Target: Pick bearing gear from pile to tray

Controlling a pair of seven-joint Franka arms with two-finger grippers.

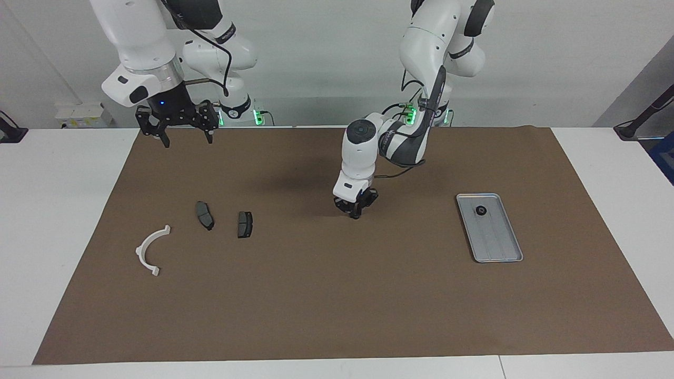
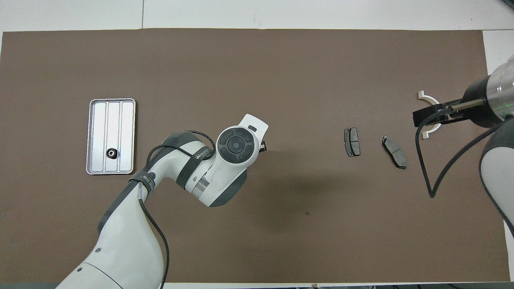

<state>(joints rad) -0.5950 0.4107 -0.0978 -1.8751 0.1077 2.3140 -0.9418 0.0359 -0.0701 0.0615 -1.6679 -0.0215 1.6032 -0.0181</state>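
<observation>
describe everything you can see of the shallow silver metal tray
The shallow rectangular silver-grey metal tray has rounded corners, a low raised rim and a floor with faint lengthwise ribs that split it into three lanes. It lies flat on the brown mat toward the left arm's end of the table, long side running away from the robots. One small black round piece sits in it, at the end nearer the robots; the rest of the floor is bare. No gripper touches it.

Two high cameras face oppositely, sharing the brown mat [image 1: 337, 295].
</observation>
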